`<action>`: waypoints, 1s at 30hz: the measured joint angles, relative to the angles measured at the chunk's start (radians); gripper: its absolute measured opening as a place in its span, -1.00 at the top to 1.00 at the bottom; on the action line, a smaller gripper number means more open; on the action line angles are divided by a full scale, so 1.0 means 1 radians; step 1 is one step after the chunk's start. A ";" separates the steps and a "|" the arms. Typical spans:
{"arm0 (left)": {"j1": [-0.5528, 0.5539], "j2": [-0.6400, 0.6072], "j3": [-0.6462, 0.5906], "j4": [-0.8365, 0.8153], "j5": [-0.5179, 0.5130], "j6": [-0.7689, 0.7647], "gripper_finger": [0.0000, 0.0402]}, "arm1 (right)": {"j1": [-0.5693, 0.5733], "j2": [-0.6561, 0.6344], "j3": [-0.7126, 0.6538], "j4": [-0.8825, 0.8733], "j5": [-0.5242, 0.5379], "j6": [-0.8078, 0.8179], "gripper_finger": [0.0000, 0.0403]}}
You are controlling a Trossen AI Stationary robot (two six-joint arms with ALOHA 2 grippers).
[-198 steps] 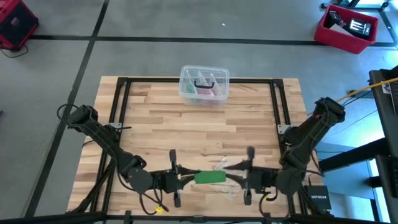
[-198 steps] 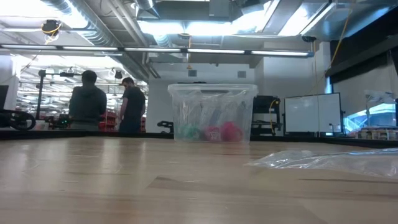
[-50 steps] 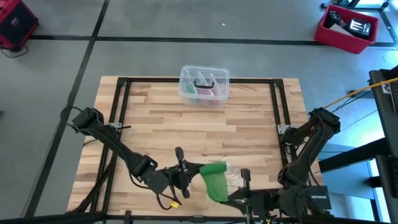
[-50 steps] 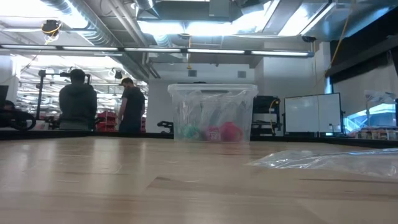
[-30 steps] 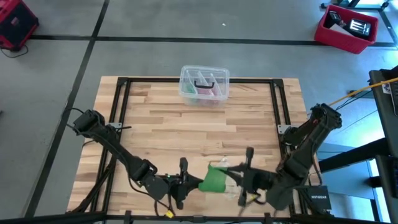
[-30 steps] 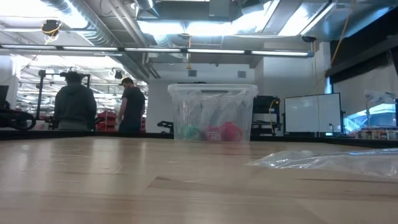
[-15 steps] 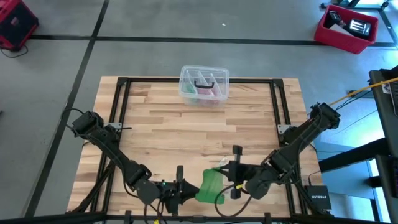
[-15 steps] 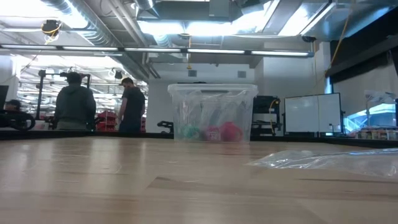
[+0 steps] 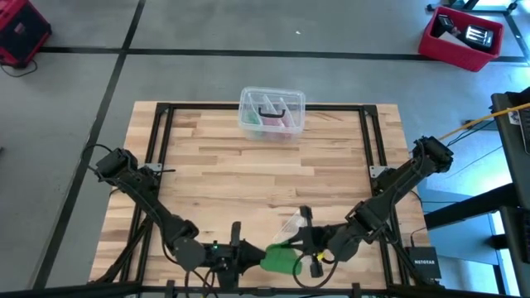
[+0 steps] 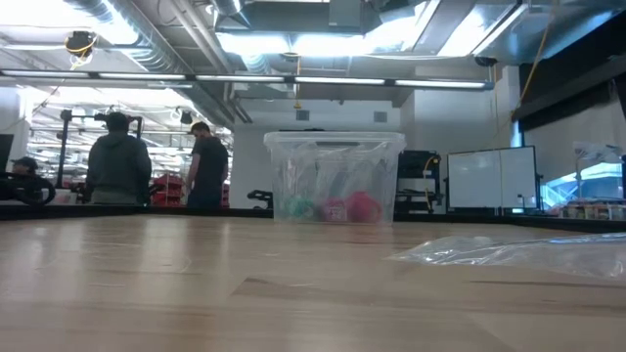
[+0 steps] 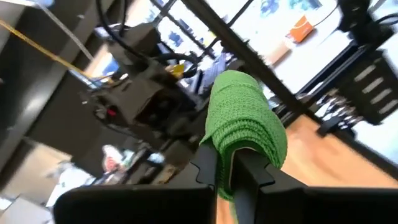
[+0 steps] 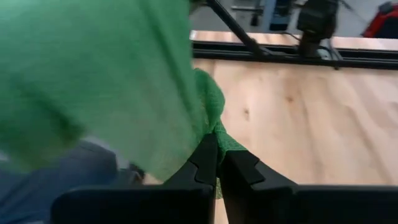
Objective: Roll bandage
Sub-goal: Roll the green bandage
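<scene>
The bright green bandage (image 9: 280, 259) is partly wound into a thick roll (image 11: 245, 127). It hangs in the air over the table's near edge, between my two grippers. My left gripper (image 9: 253, 256) comes at it from the left and is shut on it. My right gripper (image 9: 287, 242) reaches in from the right and is shut on a loose part of the green strip (image 12: 112, 81), which fills much of the right wrist view. The low view shows neither the grippers nor the bandage. My left gripper (image 11: 227, 165) pinches the roll's lower wound layers (image 11: 231, 148) between its two fingers, several layers together. The fingers lie about level and come from the table's left. The roll stands out beyond the fingertips, clear of the table. My right gripper (image 12: 217, 158) pinches a narrow bunched fold of the green strip (image 12: 219, 138) between its fingertips. It comes from the table's right, slanting down. The strip spreads wide away from the fingers and hangs clear of the wood.
A clear plastic box (image 9: 272, 112) with pink and dark items stands at the table's far middle. A crumpled clear plastic bag (image 9: 291, 222) lies on the wood just beyond the grippers. Black frame rails (image 9: 369, 141) run along the table's sides. Two people stand in the room behind.
My right gripper has swung toward the table's left and sunk, drawing its part of the strip in over the roll. My left gripper has shifted toward the near edge and rolled. The bandage now sits nearer the near edge, more bunched.
</scene>
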 joint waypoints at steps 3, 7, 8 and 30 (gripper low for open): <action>-0.001 0.000 0.002 0.008 -0.067 0.050 0.94 | 0.001 0.000 -0.007 0.050 -0.039 0.010 0.94; -0.001 0.000 0.002 0.008 -0.111 0.072 0.92 | 0.001 0.002 -0.007 0.103 -0.120 0.054 0.94; -0.001 0.000 0.002 0.009 -0.113 0.076 0.92 | 0.001 0.002 -0.007 0.111 -0.135 0.058 0.94; 0.003 0.003 0.006 -0.036 -0.131 0.137 0.91 | 0.002 0.004 -0.009 0.285 -0.235 0.270 0.65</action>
